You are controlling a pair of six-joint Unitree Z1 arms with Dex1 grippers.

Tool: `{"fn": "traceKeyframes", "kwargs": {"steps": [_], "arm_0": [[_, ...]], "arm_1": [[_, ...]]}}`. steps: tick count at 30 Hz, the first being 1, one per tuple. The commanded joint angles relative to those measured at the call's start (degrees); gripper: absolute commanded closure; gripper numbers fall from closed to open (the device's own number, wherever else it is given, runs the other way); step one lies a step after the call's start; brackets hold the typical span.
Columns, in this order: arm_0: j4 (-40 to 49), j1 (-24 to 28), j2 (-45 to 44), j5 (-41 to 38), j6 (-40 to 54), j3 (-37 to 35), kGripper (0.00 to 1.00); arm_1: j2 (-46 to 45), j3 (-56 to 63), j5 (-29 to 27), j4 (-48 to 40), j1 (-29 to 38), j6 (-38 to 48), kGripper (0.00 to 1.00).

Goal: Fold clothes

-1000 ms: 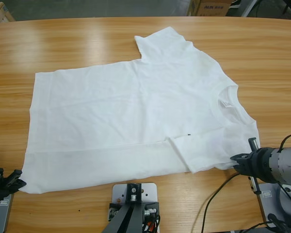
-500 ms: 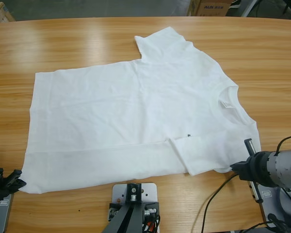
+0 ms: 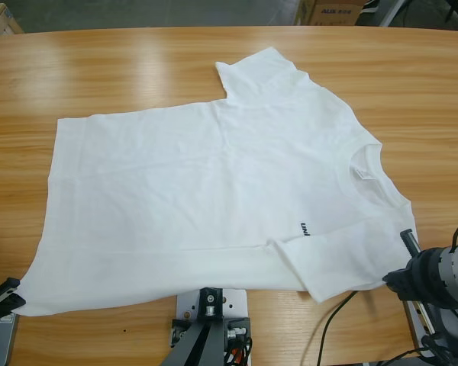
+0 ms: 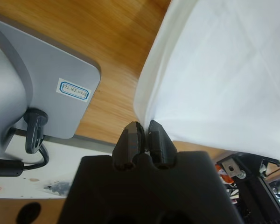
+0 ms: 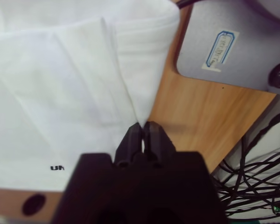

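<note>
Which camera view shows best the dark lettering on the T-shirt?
The right wrist view: the lettering is nearest there, beside the right gripper. The high view shows it small beside the folded sleeve. The left wrist view shows only plain cloth.

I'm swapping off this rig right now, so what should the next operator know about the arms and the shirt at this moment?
Left gripper: jaws shut on the hem corner of the white T-shirt, at the near left edge of the table.
Right gripper: jaws shut on the shirt's near edge by the folded sleeve, close to the collar end.
Shirt: lies spread on the table, collar to the right, far sleeve open, near sleeve turned in over the chest, dark lettering partly showing.
Done: both near corners gripped.
Left: the lengthwise fold away from the rig, far sleeve, then the cross folds.
</note>
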Motion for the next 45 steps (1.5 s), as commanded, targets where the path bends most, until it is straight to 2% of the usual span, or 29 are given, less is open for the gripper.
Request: {"fn": "traceKeyframes", "kwargs": {"steps": [1, 2, 3, 4, 5, 6, 7, 8, 12, 15, 17, 18, 19, 21, 23, 25, 28, 30, 31, 34, 37, 41, 43, 45], "arm_0": [[1.06, 0.55, 0.49, -0.94, 0.68, 0.33, 1.000], [0.75, 0.56, 0.77, -1.15, 0.56, 0.56, 1.000], [0.26, 0.55, 0.96, -1.33, 0.40, 0.86, 1.000], [-0.62, 0.58, 0.91, -1.43, 0.37, 0.94, 1.000], [-1.50, 0.56, 0.95, -1.96, 0.39, 0.84, 0.949], [-1.77, 0.58, 0.95, -2.33, 0.49, 0.47, 0.841], [-1.70, 0.62, 0.77, -2.52, 0.65, 0.01, 0.798], [-1.57, 0.60, 0.42, -2.70, 0.72, -0.32, 0.747], [1.98, 0.63, -1.71, -3.35, 1.19, -2.82, 0.647], [7.01, 0.60, -3.57, -2.82, 1.60, -6.47, 0.575], [7.41, 0.99, -4.36, -1.91, 2.20, -7.86, 0.400], [7.41, 1.95, -4.42, -1.01, 3.65, -8.85, 0.261], [7.37, 2.87, -4.45, 0.01, 5.64, -9.90, 0.177], [5.99, 5.89, -5.05, 2.31, 9.75, -10.41, 0.074], [2.03, 12.22, -5.52, 3.68, 17.93, -10.08, 0.023], [-4.39, 17.39, -5.40, 3.68, 28.79, -9.94, 0.034], [-11.21, 22.45, -3.98, 1.13, 43.29, -10.04, 0.055], [-14.00, 26.18, -2.29, -1.10, 52.28, -9.97, 0.059], [-15.56, 28.13, -1.09, -3.02, 56.39, -10.04, 0.083], [-19.38, 34.02, 3.16, -10.47, 62.10, -11.15, 0.089], [-20.15, 36.71, 7.34, -14.18, 63.47, -13.45, 0.087], [-20.70, 37.53, 10.23, -17.25, 63.44, -15.67, 0.083], [-21.26, 38.99, 10.67, -18.19, 63.47, -15.93, 0.084], [-21.88, 41.52, 12.20, -18.55, 63.74, -16.05, 0.086]], "arm_1": [[-0.57, 0.13, 2.45, 0.41, 0.84, 0.55, 0.950], [-0.84, 0.18, 1.95, 0.28, 0.84, 0.36, 0.722], [-1.36, 0.22, 0.83, 0.21, 0.84, -0.28, 0.541], [-1.77, 0.13, -0.14, 0.14, 0.84, -0.87, 0.401], [-2.14, -0.08, -0.65, 0.16, 0.84, -0.94, 0.247], [-2.42, -0.34, -1.02, 0.18, 0.84, -0.96, 0.133], [-2.37, -0.82, -1.30, 0.23, 0.84, -1.03, 0.047], [-2.14, -1.28, -1.12, 0.32, 0.84, -1.03, 0.005], [-3.70, -4.30, -1.42, 5.10, 0.84, -1.33, 0.000], [-5.56, -10.58, -3.46, 13.61, 0.84, -4.55, 0.000], [-6.64, -13.44, -6.85, 16.12, 0.84, -7.52, 0.000], [-7.18, -13.76, -8.47, 15.84, 0.84, -8.59, 0.010], [-8.08, -13.83, -10.21, 14.77, 0.84, -12.69, 0.028], [-11.07, -13.53, -15.78, 9.92, 0.23, -24.87, 0.041], [-13.47, -12.63, -16.06, 7.37, -5.86, -35.40, 0.049], [-15.53, -12.49, -15.66, 3.87, -13.89, -52.24, 0.093], [-15.32, -11.49, -8.38, -12.86, -26.32, -83.00, 0.096], [-13.63, -10.93, -1.97, -20.92, -33.84, -94.86, 0.096], [-10.56, -11.30, 3.66, -25.03, -40.15, -100.22, 0.096], [-0.03, -17.18, 15.56, -26.86, -50.91, -106.25, 0.096], [9.50, -24.92, 21.15, -26.89, -56.27, -111.49, 0.102], [21.95, -36.52, 29.55, -26.68, -60.19, -120.37, 0.270], [26.55, -40.53, 33.98, -26.45, -62.44, -123.32, 0.314], [30.19, -43.46, 36.00, -25.75, -62.88, -125.52, 0.349]]}}
